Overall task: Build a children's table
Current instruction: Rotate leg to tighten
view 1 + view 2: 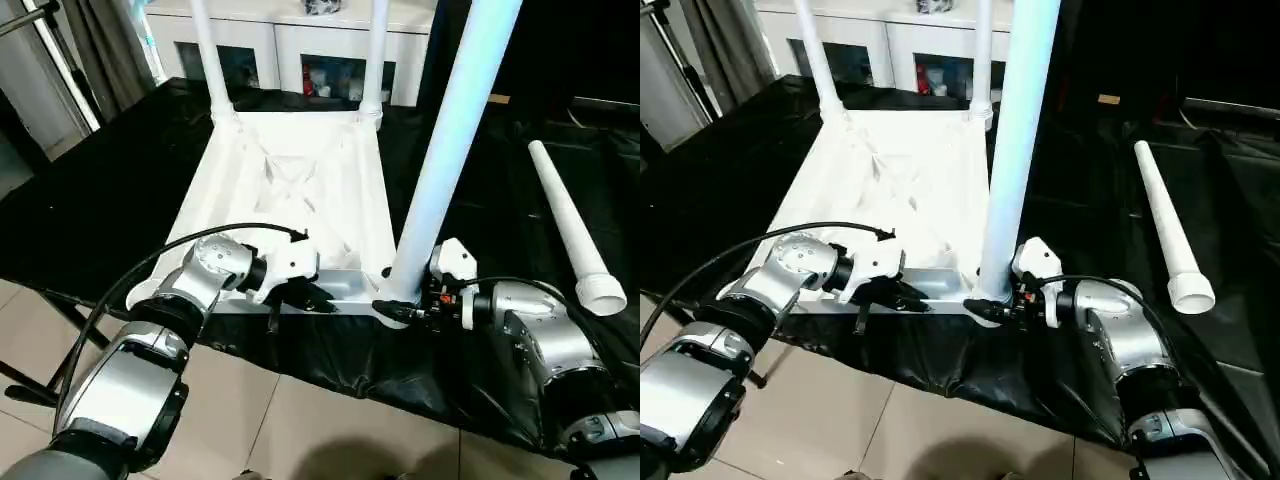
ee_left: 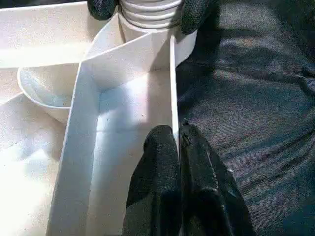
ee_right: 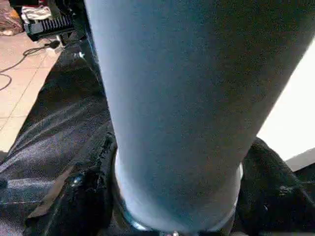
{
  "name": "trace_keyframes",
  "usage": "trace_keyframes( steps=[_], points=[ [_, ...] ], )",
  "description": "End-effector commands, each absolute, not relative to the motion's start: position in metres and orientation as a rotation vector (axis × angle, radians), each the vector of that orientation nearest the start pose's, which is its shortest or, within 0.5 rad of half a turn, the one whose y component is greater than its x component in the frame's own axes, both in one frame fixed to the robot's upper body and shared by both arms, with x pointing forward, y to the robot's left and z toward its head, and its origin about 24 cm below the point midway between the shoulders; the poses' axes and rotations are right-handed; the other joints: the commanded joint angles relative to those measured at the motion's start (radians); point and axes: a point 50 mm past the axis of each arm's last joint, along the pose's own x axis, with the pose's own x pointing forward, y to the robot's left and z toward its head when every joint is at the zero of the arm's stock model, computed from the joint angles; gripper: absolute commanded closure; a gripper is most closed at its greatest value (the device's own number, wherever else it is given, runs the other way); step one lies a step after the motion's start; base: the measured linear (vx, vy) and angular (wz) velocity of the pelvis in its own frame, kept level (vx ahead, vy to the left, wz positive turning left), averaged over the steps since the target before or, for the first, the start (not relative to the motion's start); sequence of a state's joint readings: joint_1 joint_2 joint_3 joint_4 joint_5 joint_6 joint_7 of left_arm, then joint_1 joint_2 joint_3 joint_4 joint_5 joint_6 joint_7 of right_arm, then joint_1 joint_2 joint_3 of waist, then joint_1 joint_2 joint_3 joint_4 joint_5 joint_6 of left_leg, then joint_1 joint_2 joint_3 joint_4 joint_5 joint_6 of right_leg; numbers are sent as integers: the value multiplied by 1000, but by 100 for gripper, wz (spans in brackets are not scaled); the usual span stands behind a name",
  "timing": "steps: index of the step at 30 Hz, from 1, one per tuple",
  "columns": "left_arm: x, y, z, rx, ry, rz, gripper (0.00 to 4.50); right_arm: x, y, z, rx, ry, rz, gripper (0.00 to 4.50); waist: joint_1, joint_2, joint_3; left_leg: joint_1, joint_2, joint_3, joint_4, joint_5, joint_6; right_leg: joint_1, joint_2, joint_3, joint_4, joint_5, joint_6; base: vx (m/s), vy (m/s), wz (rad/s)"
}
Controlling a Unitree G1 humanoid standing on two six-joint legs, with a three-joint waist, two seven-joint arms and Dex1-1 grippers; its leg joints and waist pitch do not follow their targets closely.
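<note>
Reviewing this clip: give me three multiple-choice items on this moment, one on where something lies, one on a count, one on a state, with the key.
1. Where does the loose leg lie?
A. on the black cloth to the robot's right of the tabletop
B. across the tabletop
C. on the tiled floor

2. How many legs stand in the tabletop's corner sockets?
A. one
B. three
C. four

3. What is the left gripper doing?
A. hanging open above the cloth
B. pinching the tabletop's near rim
C. holding the loose leg

Key: 1 A, it rests on the cloth apart from the tabletop. 2 B, two far legs plus the near leg at the right gripper. 3 B, its fingers close on the thin wall.
</note>
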State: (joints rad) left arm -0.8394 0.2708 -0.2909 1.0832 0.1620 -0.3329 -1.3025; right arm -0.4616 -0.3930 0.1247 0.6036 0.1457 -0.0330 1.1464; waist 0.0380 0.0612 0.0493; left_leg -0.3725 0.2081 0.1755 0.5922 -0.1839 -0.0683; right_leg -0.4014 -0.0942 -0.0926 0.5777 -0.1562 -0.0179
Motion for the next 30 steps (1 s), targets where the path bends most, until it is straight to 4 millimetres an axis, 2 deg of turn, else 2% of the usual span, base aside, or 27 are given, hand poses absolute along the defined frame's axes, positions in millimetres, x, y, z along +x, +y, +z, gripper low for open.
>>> trace_keyframes(
  steps=[1, 2, 5, 7, 10, 11, 14, 15, 16, 18, 24, 27, 28, 30],
  points=[
    [337, 111, 52, 604, 391, -1521, 450, 302, -163, 37, -154, 281, 1135, 176, 1, -7, -75, 8, 21, 1, -64, -200, 112, 62, -47, 37, -52, -141, -276, 0, 0, 0],
    [340, 106, 52, 589, 386, -1469, 450, 307, -161, 32, -150, 290, 1037, 176, 0, -6, -72, 9, 22, 2, -67, -211, 105, 59, -48, 38, -54, -164, -272, 0, 0, 0],
    [345, 96, 50, 583, 389, -1376, 450, 315, -157, 28, -131, 267, 861, 176, -8, -14, -66, 13, 18, 1, -72, -256, 72, 56, -49, 37, -65, -274, -245, 0, 0, 0],
    [348, 89, 50, 567, 378, -1322, 450, 322, -156, 24, -114, 276, 736, 177, -17, -12, -61, 17, 12, -2, -73, -300, 42, 51, -51, 35, -81, -418, -194, 0, 0, 0],
    [349, 83, 51, 534, 377, -1303, 450, 325, -155, 23, -108, 270, 674, 177, -24, -14, -60, 18, 10, -4, -74, -313, 43, 48, -49, 33, -91, -455, -174, 0, 0, 0],
    [350, 67, 50, 511, 361, -1247, 450, 330, -145, 19, -97, 276, 560, 177, -29, -16, -60, 17, 10, -4, -73, -312, 48, 45, -49, 34, -91, -450, -175, 0, 0, 0],
    [349, 43, 50, 502, 331, -1197, 450, 336, -127, 16, -85, 272, 411, 177, -41, -13, -59, 18, 8, -6, -74, -319, 39, 42, -46, 30, -94, -468, -167, 0, 0, 0],
    [348, 40, 50, 509, 319, -1197, 450, 336, -122, 18, -100, 259, 411, 142, -41, -15, -58, 18, 6, -5, -73, -325, 42, 42, -46, 29, -97, -479, -161, 0, 0, 0],
    [347, 38, 50, 514, 314, -1204, 450, 337, -121, 19, -104, 247, 408, 142, -42, -14, -60, 18, 5, -5, -72, -329, 49, 41, -47, 29, -100, -489, -151, 0, 0, 0],
    [346, 37, 50, 518, 309, -1217, 450, 338, -119, 22, -88, 221, 401, 107, -42, -14, -61, 14, 6, -5, -72, -323, 59, 43, -46, 30, -99, -469, -150, 0, 0, 0],
    [346, 51, 54, 532, 270, -1274, 450, 336, -132, 31, -83, 174, 498, 60, -38, -15, -69, 5, 10, -3, -71, -264, 92, 54, -48, 36, -77, -300, -207, 0, 0, 0],
    [345, 64, 53, 553, 280, -1309, 450, 331, -143, 34, -107, 179, 626, 60, -31, -16, -73, 3, 12, -3, -65, -217, 120, 61, -47, 36, -67, -224, -229, 0, 0, 0],
    [345, 64, 53, 553, 280, -1309, 450, 331, -143, 34, -107, 179, 626, 60, -31, -13, -74, 2, 14, -2, -64, -198, 132, 60, -48, 37, -62, -183, -245, 0, 0, 0],
    [342, 74, 52, 555, 287, -1373, 450, 325, -154, 36, -153, 178, 753, 60, -27, -15, -76, 2, 16, 0, -61, -173, 142, 61, -46, 37, -54, -131, -265, 0, 0, 0]
  ],
)
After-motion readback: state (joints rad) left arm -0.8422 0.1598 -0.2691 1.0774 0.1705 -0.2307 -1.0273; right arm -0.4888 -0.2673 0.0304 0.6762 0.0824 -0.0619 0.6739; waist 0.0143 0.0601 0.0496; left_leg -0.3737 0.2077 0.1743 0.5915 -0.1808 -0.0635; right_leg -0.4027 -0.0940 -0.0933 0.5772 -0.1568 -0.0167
